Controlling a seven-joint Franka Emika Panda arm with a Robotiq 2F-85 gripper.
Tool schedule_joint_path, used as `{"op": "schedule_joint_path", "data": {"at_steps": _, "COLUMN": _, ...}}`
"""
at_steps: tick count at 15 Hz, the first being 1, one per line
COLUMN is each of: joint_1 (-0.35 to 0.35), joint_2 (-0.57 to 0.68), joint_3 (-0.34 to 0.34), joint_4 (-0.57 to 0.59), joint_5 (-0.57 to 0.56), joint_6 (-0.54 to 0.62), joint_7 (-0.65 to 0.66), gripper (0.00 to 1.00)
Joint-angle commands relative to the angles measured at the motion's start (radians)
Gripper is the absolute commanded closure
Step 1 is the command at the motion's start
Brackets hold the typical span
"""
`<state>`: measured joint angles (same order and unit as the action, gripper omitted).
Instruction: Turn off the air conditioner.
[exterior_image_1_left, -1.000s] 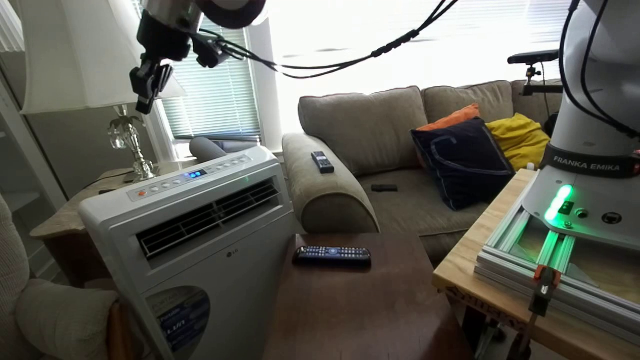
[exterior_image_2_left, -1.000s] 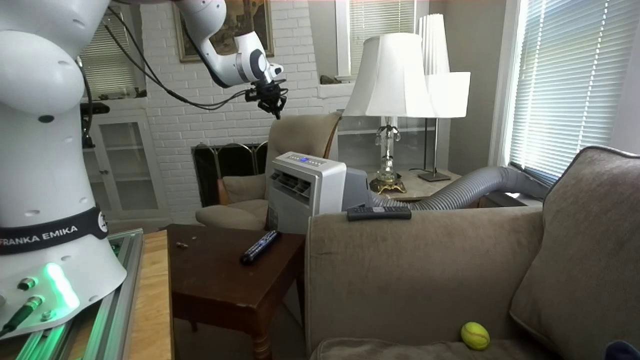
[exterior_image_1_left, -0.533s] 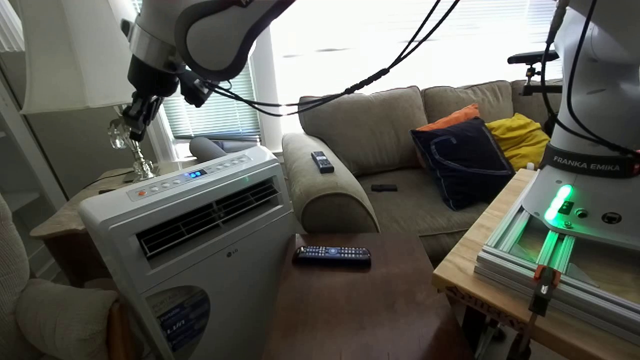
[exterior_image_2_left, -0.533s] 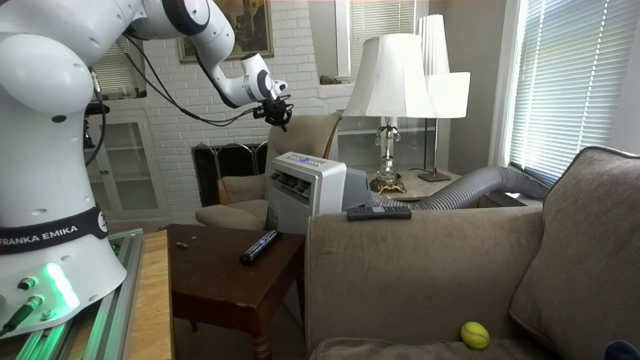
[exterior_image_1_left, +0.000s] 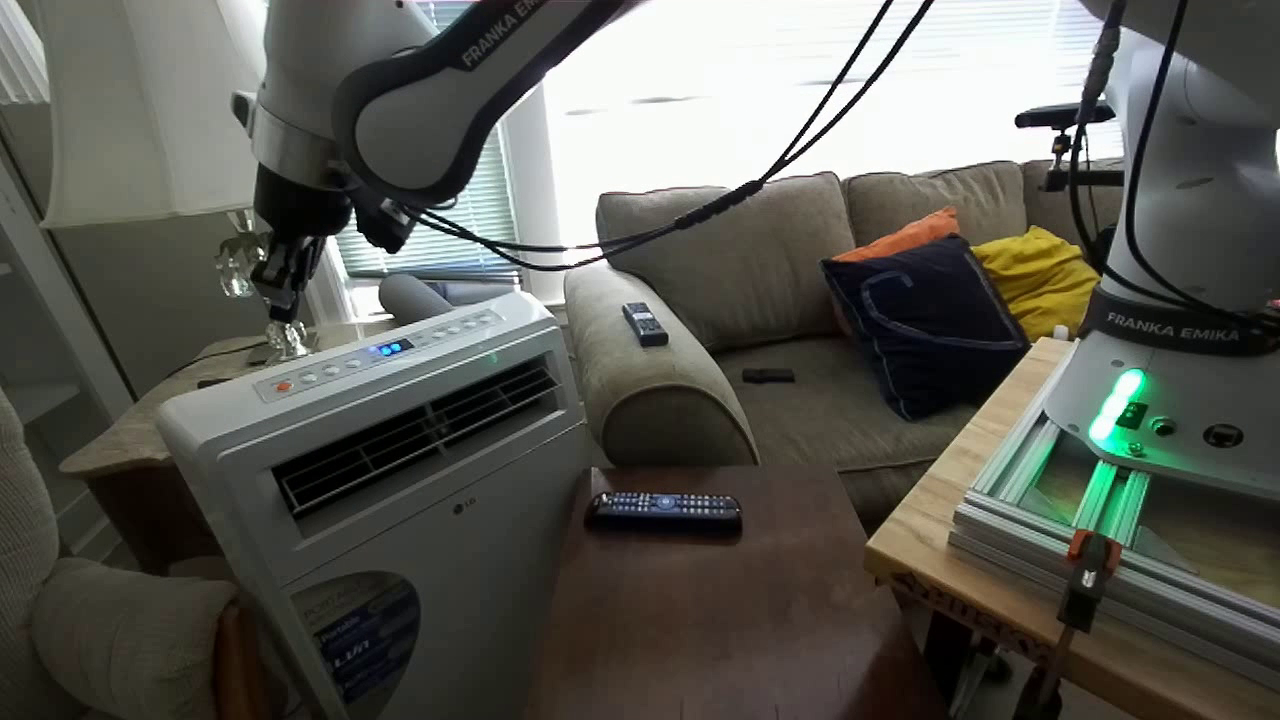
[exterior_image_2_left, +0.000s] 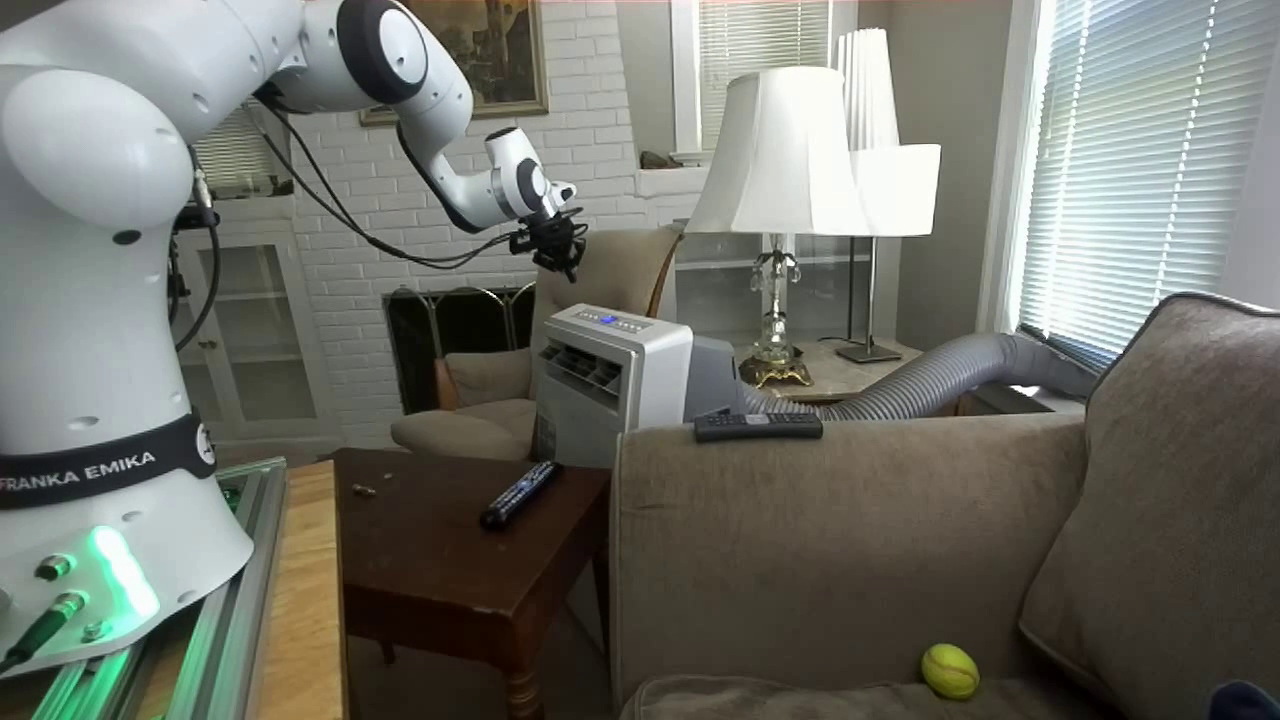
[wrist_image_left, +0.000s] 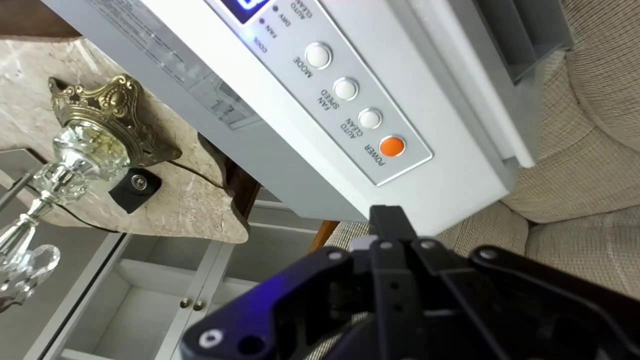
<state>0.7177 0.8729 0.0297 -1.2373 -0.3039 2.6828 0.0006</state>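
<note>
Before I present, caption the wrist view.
Black gripper hovers near the round orange POWER button on a white air conditioner.

Sofa (exterior_image_1_left: 730, 265), navy pillow (exterior_image_1_left: 925, 325), tennis ball (exterior_image_2_left: 950, 671)

The brown wooden table (exterior_image_1_left: 700, 620) bears one dark remote control (exterior_image_1_left: 664, 512), lying flat, keys upward, and small objects (exterior_image_2_left: 363, 490) too small to identify. The marble-topped side table (wrist_image_left: 180, 220) bears a glass-stemmed lamp (exterior_image_2_left: 778, 200), a slim-stemmed lamp (exterior_image_2_left: 905, 192) and a black item (wrist_image_left: 125, 199). The pale wooden bench (exterior_image_1_left: 920, 520) bears a metal frame (exterior_image_1_left: 1000, 535).
</note>
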Motion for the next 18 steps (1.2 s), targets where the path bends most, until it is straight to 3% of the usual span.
{"op": "schedule_joint_path", "data": {"at_steps": 1, "joint_1": 0.025, "joint_2": 0.04, "joint_3": -0.024, "joint_4": 0.058, "joint_5": -0.008, "joint_6": -0.055, "joint_7": 0.024, "gripper": 1.0}}
{"op": "schedule_joint_path", "data": {"at_steps": 5, "joint_1": 0.031, "joint_2": 0.067, "joint_3": -0.027, "joint_4": 0.08, "joint_5": -0.001, "joint_6": -0.069, "joint_7": 0.019, "gripper": 1.0}}
{"op": "schedule_joint_path", "data": {"at_steps": 18, "joint_1": 0.043, "joint_2": 0.265, "joint_3": -0.014, "joint_4": 0.356, "joint_5": 0.005, "joint_6": -0.128, "joint_7": -0.002, "gripper": 1.0}}
